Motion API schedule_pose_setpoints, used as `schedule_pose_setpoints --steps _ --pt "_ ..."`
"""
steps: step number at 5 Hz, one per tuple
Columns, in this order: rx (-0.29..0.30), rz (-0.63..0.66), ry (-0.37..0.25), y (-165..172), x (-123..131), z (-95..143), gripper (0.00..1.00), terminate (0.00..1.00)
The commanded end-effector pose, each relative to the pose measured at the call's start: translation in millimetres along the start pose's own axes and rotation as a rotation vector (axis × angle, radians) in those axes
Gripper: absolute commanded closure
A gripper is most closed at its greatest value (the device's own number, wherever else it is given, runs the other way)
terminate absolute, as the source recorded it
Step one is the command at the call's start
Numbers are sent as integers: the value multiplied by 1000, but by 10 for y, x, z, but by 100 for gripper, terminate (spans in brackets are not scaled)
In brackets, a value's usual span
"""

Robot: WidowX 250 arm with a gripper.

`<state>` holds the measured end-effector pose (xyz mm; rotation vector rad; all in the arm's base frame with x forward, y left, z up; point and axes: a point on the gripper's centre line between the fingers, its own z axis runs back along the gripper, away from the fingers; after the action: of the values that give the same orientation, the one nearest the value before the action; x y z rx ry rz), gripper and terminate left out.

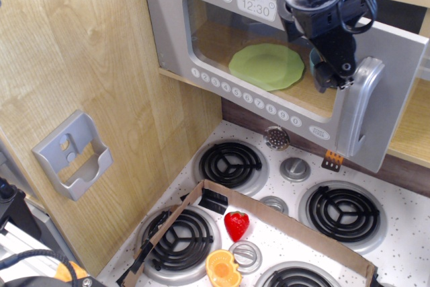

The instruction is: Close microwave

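The toy microwave (201,5) hangs at the top of the view. Its wide grey door has a clear window, a clock display (256,7) and a row of round buttons (255,99). The door stands only slightly ajar at its right end. A green plate (266,66) shows through the window. My black gripper (329,72) presses against the door front just left of the chunky grey loop handle (361,109). Its fingers are wide open; they hold nothing.
A toy stove top with several black coil burners (232,165) lies below. A cardboard frame (282,223) encloses a strawberry (236,224) and an orange piece (223,268). A small grey wall bracket (72,156) hangs on the wooden left wall.
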<state>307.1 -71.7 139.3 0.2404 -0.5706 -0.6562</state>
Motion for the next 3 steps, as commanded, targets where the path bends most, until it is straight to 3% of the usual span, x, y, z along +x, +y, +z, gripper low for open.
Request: schedule_pose_setpoints --steps 1,3 --pt "-2 -47 -80 57 273 7 0 0" --pt "-20 -91 -109 103 406 -67 0 0"
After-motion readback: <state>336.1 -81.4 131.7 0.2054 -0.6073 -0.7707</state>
